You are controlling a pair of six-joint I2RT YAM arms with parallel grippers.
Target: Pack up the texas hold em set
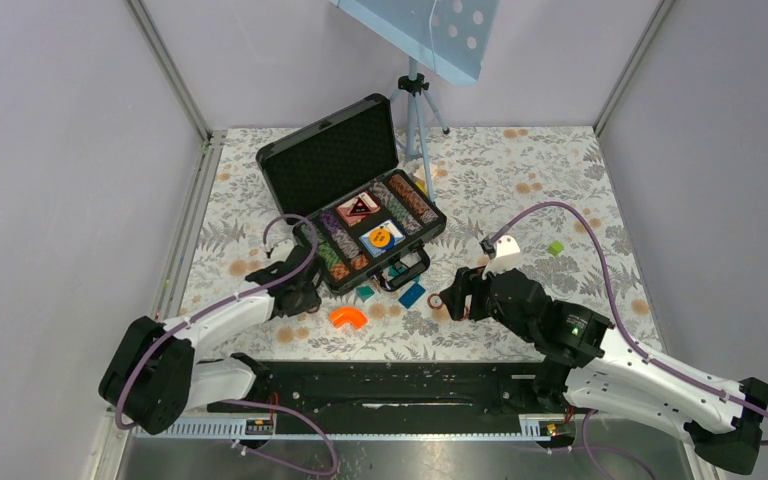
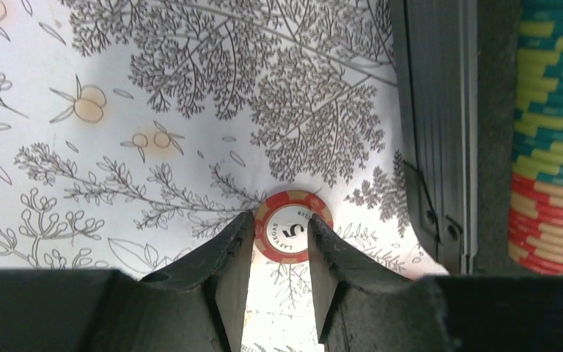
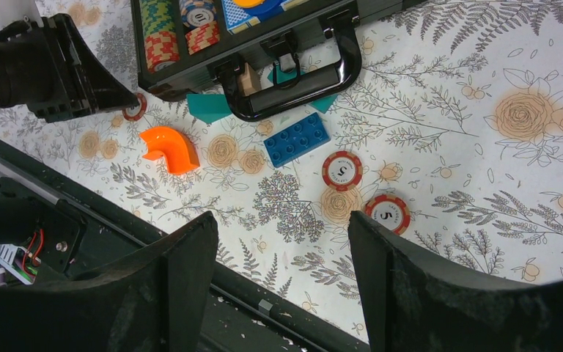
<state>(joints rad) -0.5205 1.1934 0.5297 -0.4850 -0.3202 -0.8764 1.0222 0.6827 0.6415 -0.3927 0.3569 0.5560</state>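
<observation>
Texas hold em set pieces are not all packed. One red chip [image 2: 293,227] lies flat on the desk [image 2: 117,88], and the left hand [image 2: 282,220] is just over it, fingertips part open, likely so it can be lifted. Just beside it stands the wall of the open briefcase [image 2: 440,110], with its chip rows [image 2: 550,132] close by. The right hand [image 3: 282,227] hangs spread above a loose chip [image 3: 341,170] and a second chip [image 3: 388,213], probably next in line.

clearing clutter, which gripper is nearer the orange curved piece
Left. The left gripper is just left of the orange curved piece; right gripper is farther, off to its right.
</observation>
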